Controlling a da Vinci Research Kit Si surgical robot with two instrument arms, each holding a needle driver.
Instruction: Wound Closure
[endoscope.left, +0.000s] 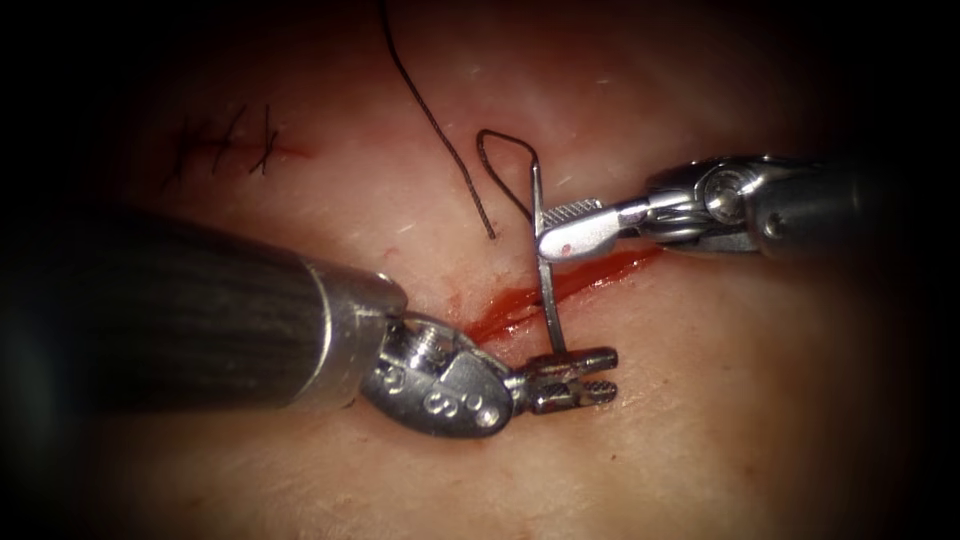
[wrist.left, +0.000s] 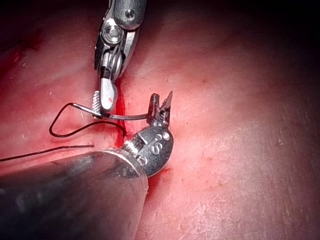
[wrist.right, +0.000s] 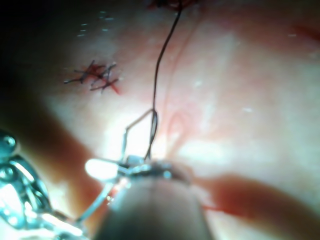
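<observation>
The tissue has an open cut with red fluid in it. The curved needle lies across the cut, above the tissue and not in it. My right tool is open at the needle near its tail end. The needle's tip end rests at my left tool, whose jaws stand open around it. Dark thread loops from the tail. In the left wrist view the needle spans from the right tool to the left tool.
A closed stretch with several dark stitches lies far to the left of the cut, also seen as stitches. A loose strand of thread runs down from the far edge and ends left of the needle's tail. The left tool's shaft covers the tissue at left.
</observation>
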